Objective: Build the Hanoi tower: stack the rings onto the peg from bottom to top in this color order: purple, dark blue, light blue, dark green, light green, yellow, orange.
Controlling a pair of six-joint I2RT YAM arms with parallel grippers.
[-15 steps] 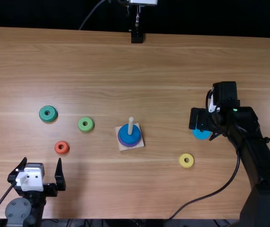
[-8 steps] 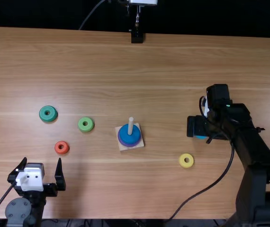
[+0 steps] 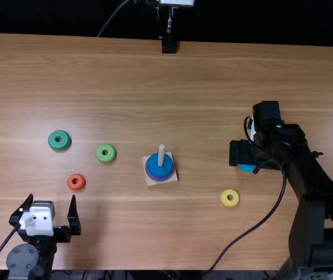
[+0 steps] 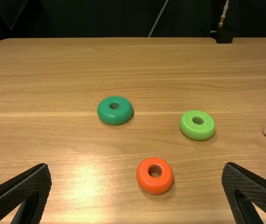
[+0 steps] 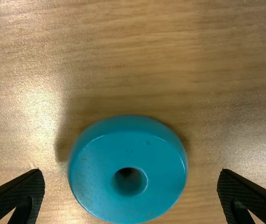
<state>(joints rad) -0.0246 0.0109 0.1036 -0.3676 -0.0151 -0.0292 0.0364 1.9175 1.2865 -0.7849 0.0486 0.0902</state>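
The right gripper (image 3: 245,154) is over the light blue ring (image 3: 247,168) at the table's right. In the right wrist view my right gripper (image 5: 130,182) is open, its fingers on either side of the light blue ring (image 5: 127,186). The peg (image 3: 161,156) rises from a square wooden base holding the purple ring (image 3: 160,178) with the dark blue ring (image 3: 159,168) on top. At the near left, my left gripper (image 3: 51,211) stands open and holds nothing; its wrist view shows that gripper (image 4: 136,179) too.
Loose on the table's left lie the dark green ring (image 3: 59,140), the light green ring (image 3: 106,153) and the orange ring (image 3: 76,182). A yellow ring (image 3: 230,198) lies between the peg base and the right arm, close to its cable.
The right gripper has shifted slightly left and now covers more of the light blue ring. Its arm and cable moved left too. The left arm and the other rings have stayed put.
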